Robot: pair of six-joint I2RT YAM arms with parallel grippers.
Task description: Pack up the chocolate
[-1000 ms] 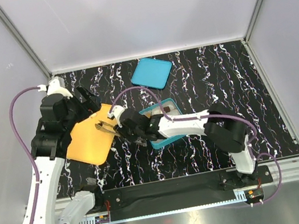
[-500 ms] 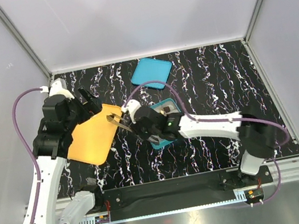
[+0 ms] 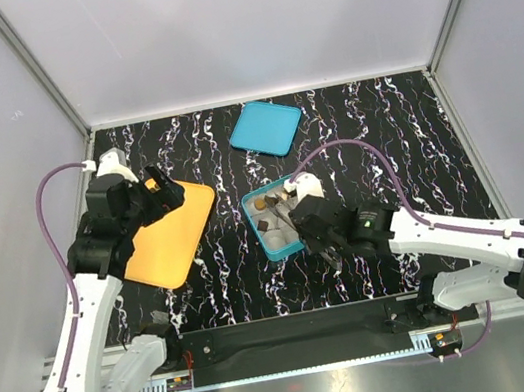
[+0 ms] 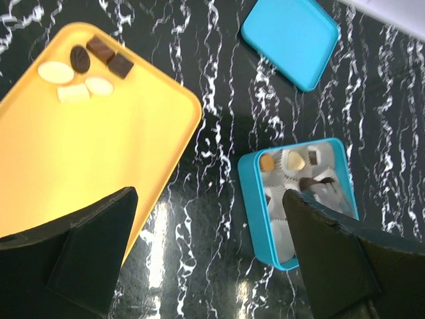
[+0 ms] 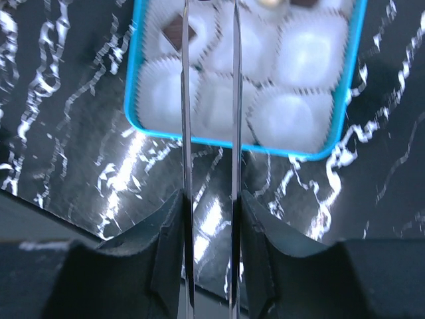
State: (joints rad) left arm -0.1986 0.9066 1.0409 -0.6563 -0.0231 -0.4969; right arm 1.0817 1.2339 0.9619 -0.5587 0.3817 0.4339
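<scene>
**Overhead and 2 wrist views.** A black tabletop veined with white (image 3: 385, 144) carries every item. An orange, rounded-rectangular plastic tray (image 3: 175, 247) lies on the left side. A shallow teal rectangular box (image 3: 249, 221) sits to its right, with a strip of bare tabletop between the 2. A flat teal rounded-square lid (image 3: 265, 127) lies beyond the box, apart from it.

The left gripper (image 3: 161, 185) hangs above the far end of the tray. In its wrist view the 2 dark fingers (image 4: 86, 259) are spread wide with nothing between them.

The right gripper (image 3: 296, 218) is poised at the right side of the box. Its 2 thin metal fingers (image 5: 184, 133) run parallel with a narrow gap and reach across 1 rim, above the cups. Their tips leave the top edge of the wrist view, so it cannot be told whether they pinch anything.

Crinkled white paper cups (image 5: 292, 56) line the box, and those nearest the right gripper are empty.

The chocolate (image 4: 80, 58) lies in 2 places. On the tray, 6 pieces, 3 dark and 3 pale, cluster close together in 1 corner. Several more pieces, tan, cream and dark, sit in cups in the box.
</scene>
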